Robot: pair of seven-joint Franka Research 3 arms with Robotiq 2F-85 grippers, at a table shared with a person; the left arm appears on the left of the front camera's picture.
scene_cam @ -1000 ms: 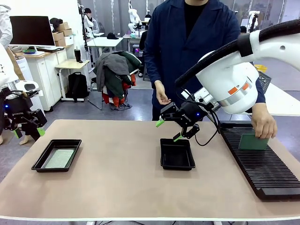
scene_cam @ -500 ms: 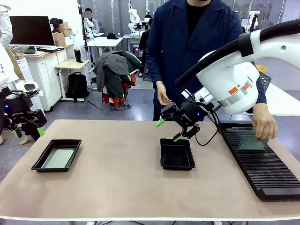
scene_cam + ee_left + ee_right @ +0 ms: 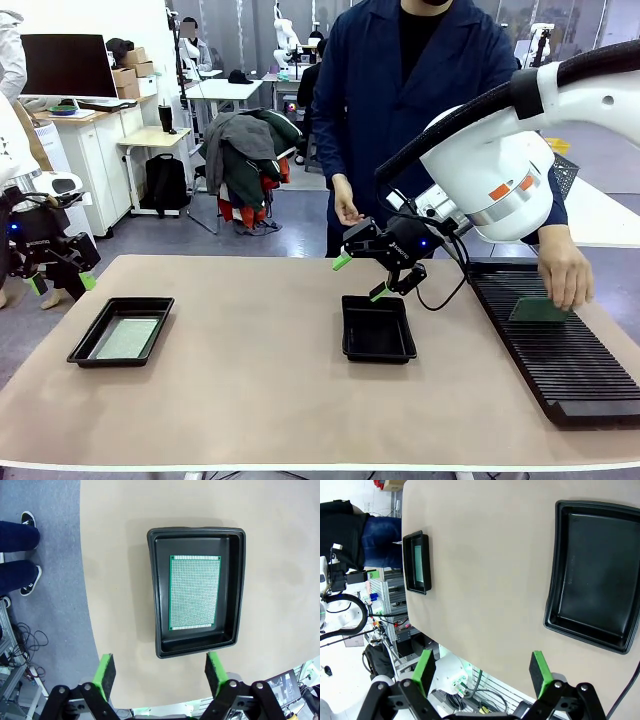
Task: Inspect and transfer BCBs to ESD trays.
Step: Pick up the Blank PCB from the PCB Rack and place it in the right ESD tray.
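Right arm (image 3: 470, 150) bulbous white, orange marks, black corrugated hose (image 3: 450, 125); right pincer (image 3: 360, 278) black, green pads (image 3: 341, 263); person's coat (image 3: 400, 110) dark navy, long-sleeved, black top beneath.

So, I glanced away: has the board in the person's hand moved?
Yes: the board has tipped flatter, down toward the black rack.

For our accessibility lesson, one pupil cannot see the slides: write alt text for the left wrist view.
A green circuit board lies flat inside a black ESD tray on a tan table, seen from above. The left claw hangs open above the table's edge, holding nothing.
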